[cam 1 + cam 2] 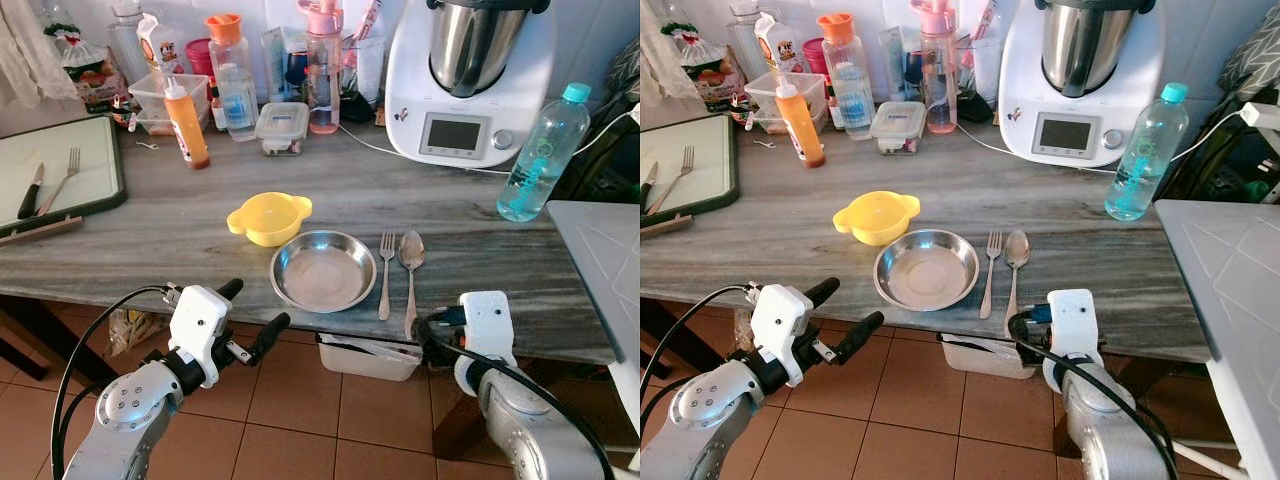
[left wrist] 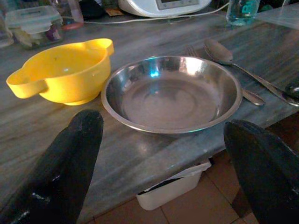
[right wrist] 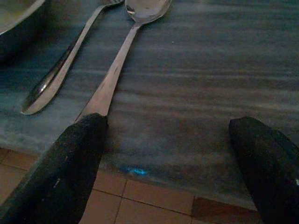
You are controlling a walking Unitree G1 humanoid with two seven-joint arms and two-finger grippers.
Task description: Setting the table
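Right wrist view: my right gripper [image 3: 168, 154] fingers spread, spoon [image 3: 122, 56] at 11 o'clock near table [image 3: 210, 84] edge; careless nudge risks knocking it off.

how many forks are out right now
2. One fork lies on the counter between the steel plate and the spoon. The other fork lies on the tray at the far left, beside a knife. Clutter at the back may hide more.
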